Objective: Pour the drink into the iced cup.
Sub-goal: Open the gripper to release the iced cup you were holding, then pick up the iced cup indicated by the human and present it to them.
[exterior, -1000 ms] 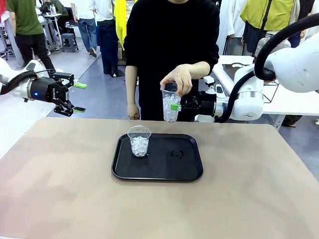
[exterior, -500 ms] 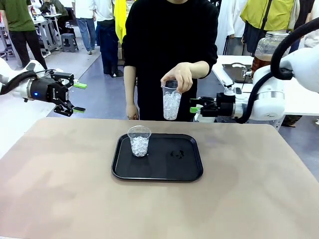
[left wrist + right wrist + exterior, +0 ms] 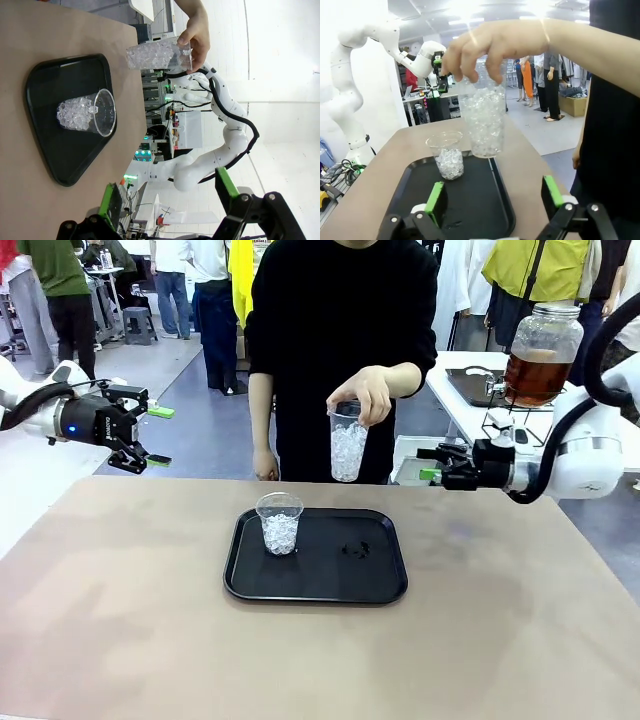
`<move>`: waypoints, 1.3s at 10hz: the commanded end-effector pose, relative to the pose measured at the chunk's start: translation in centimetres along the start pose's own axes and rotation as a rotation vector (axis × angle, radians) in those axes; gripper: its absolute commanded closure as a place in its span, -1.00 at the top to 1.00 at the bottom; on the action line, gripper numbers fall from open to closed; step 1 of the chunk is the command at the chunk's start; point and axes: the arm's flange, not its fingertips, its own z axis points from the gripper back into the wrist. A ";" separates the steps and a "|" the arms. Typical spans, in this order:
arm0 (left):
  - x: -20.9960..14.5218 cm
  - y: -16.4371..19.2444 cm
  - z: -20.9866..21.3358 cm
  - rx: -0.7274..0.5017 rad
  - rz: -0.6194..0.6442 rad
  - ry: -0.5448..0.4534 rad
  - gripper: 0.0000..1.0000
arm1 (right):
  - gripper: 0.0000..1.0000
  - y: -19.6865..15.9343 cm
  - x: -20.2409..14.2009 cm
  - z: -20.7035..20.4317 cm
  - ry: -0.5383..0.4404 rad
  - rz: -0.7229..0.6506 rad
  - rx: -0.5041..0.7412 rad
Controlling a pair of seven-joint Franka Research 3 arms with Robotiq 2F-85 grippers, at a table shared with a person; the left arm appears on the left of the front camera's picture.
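A person's hand [image 3: 365, 395] holds a clear cup packed with ice [image 3: 347, 447] by its rim, in the air behind the black tray [image 3: 330, 585]. A second clear cup, partly filled with ice [image 3: 279, 524], stands on the tray's left half. The amber-brown drink sits in a glass jar [image 3: 541, 355] on the white table at the back right. My right gripper [image 3: 434, 464] hangs open to the right of the held cup, apart from it; its view faces that cup [image 3: 482, 122] between its green pads [image 3: 436, 197]. My left gripper [image 3: 152, 436] is open and empty beyond the table's far left corner.
The tray carries a small dark smudge [image 3: 355, 548] on its right half. The person in black stands at the far edge, the other hand [image 3: 265, 465] hanging by the table. The brown tabletop [image 3: 320, 660] stretches in front of the tray. People stand in the background.
My right gripper has drawn back to the right, away from the held iced cup it was against a second ago. The person still holds that cup. The left arm has stayed put.
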 end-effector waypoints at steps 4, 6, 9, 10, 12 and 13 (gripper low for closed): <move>0.0 -0.1 0.0 -0.005 -0.005 -0.001 1.00 | 1.00 1.1 -0.1 2.0 0.028 0.036 0.025; 0.0 -0.1 0.0 -0.005 -0.005 -0.001 1.00 | 1.00 0.5 -0.3 2.0 -0.006 -0.006 0.018; 0.0 -0.1 0.0 -0.005 -0.005 -0.001 1.00 | 1.00 0.5 -0.3 2.0 -0.006 -0.006 0.018; 0.0 -0.1 0.0 -0.005 -0.005 -0.001 1.00 | 1.00 0.5 -0.3 2.0 -0.006 -0.006 0.018; 0.0 -0.1 0.0 -0.005 -0.005 -0.001 1.00 | 1.00 0.5 -0.3 2.0 -0.006 -0.006 0.018; 0.0 -0.1 0.0 -0.005 -0.005 -0.001 1.00 | 1.00 0.5 -0.3 2.0 -0.006 -0.006 0.018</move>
